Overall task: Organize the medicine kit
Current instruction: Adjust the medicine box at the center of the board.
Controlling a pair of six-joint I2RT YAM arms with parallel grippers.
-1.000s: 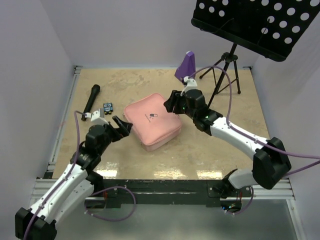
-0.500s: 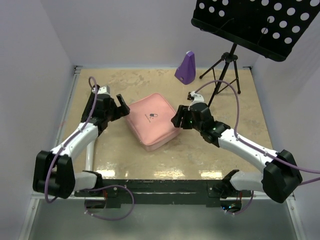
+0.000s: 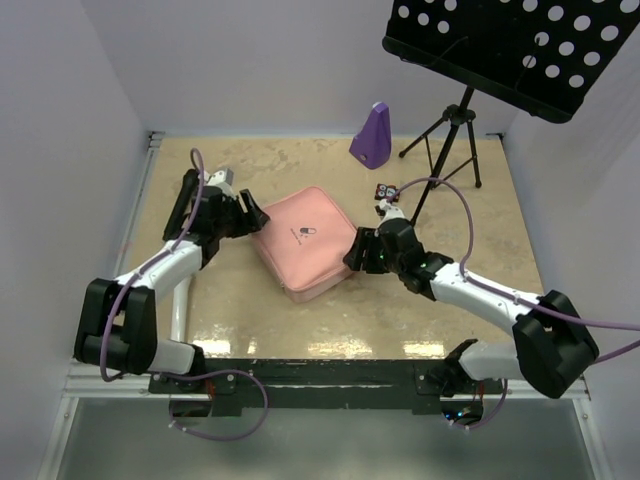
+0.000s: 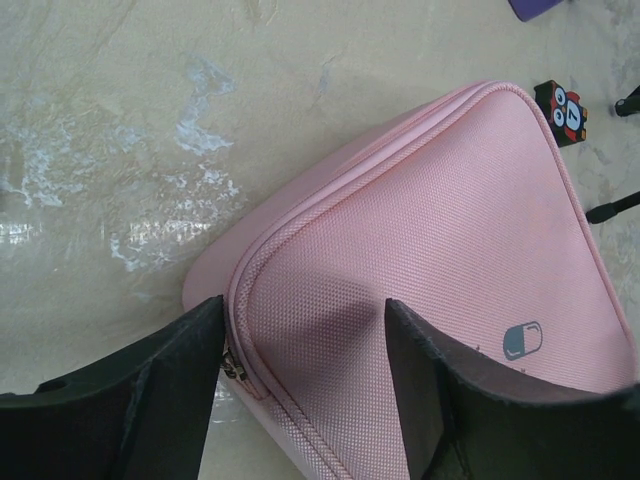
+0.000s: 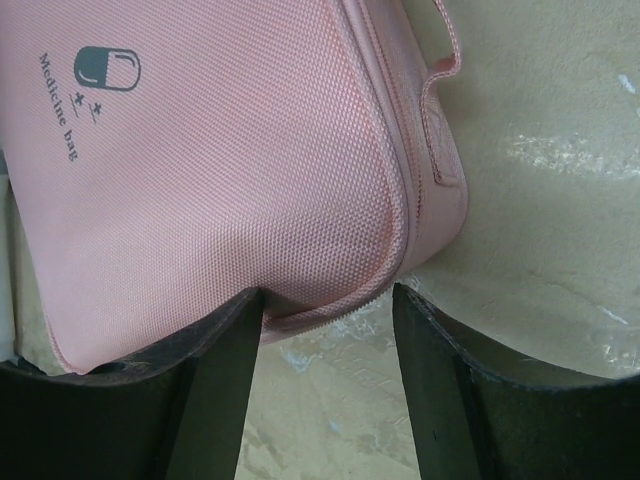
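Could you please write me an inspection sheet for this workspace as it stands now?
Surface: beige mottled table, shiny near the front edge.
Job's things: pink medicine kit, lid closed, lying flat mid-table.
Clutter: purple metronome-shaped object at the back; small black-and-red object apart from the kit.
Grippers: left gripper and right gripper each have fingers astride a kit corner; whether either grips it is unclear.
Cables: purple cables loop above both arms.
Surroundings: black music stand back right; pale walls.
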